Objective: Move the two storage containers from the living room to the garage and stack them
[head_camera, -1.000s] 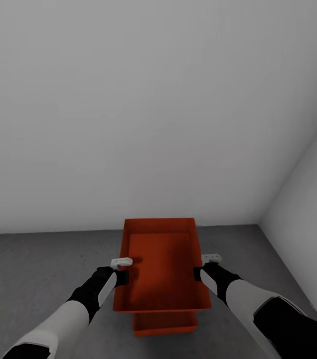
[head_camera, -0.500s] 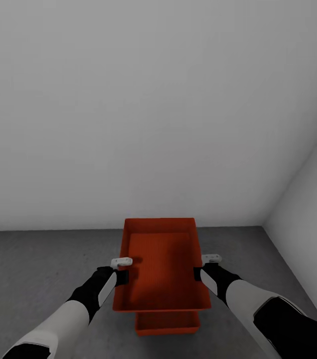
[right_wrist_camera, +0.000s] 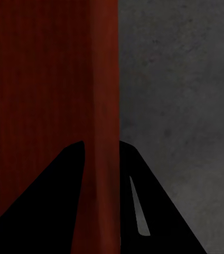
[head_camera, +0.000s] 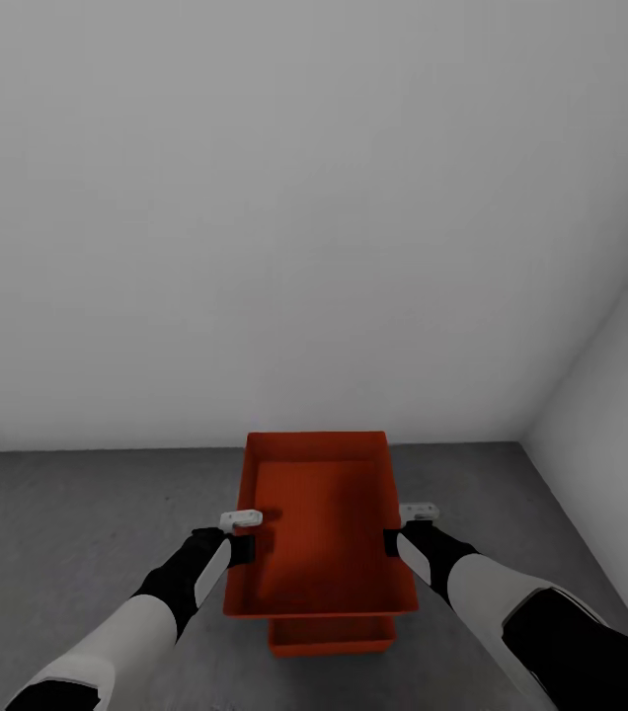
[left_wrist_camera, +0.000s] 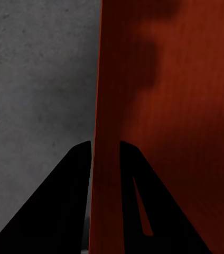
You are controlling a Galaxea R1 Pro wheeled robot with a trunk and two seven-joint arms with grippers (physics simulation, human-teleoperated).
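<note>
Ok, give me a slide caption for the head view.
Both grippers, left and right, hold the upper storage container over the lower one on the garage floor.

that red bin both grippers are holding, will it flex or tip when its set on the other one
Held container probably stays stiff: its straight walls look unbent where the left gripper and right gripper pinch them. It looks empty, so likely light. Sitting askew on the lower container could make it tip.
</note>
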